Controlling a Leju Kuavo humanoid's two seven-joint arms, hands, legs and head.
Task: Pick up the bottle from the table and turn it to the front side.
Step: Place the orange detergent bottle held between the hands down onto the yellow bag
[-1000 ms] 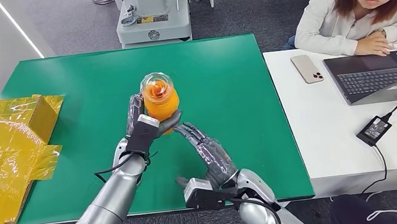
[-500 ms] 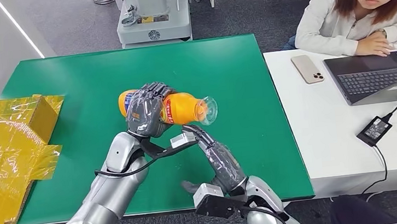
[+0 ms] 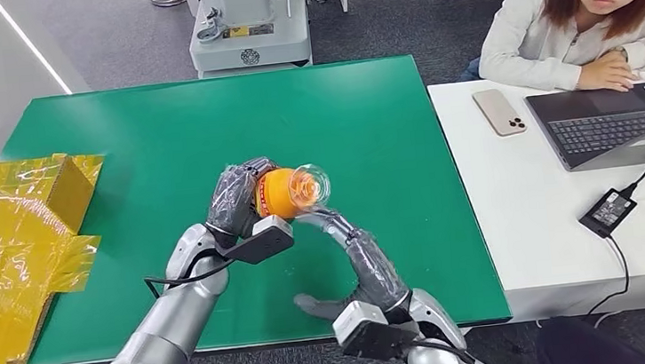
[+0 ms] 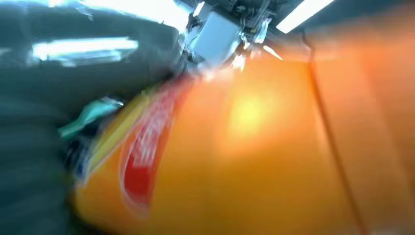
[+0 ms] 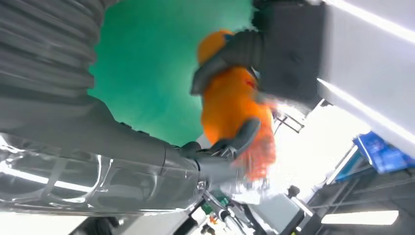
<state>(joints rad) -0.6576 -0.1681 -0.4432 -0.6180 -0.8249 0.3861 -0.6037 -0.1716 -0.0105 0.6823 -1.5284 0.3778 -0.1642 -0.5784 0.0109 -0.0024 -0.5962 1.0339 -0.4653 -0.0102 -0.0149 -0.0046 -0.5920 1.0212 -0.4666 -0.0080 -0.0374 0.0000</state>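
Green matting covers the table (image 3: 119, 148) in the head view, with grey carpet behind it and a white desk (image 3: 517, 199) alongside where a person (image 3: 588, 14) sits at a laptop (image 3: 617, 122); a phone (image 3: 499, 111) and a black power brick (image 3: 607, 212) lie on that desk. Crinkled yellow film wraps a box (image 3: 16, 229) at the table's far left edge. Above the mat the left hand (image 3: 236, 199) clasps the orange bottle (image 3: 280, 193), its dark fingers wrapped over the body so the label is partly hidden; the clear, glossy cap sticks out past the hand toward the robot's right. The right hand (image 3: 342, 238) reaches up beneath that end, fingertips just at the bottle; whether they press it cannot be told from here.

Up close in the left wrist view, the bottle (image 4: 254, 147) is a blurred smooth orange curve with a smeared red and yellow label, and the fingers themselves are too blurred to make out.

From the right wrist view the bottle (image 5: 235, 112) shows between both hands: the left hand (image 5: 235, 54) bands its upper part, and a grey finger of the right hand (image 5: 215, 152) lies curled against its lower orange side. The ribbed cover and a shiny plastic sleeve crowd the foreground, and the bottle's end dissolves into glare.
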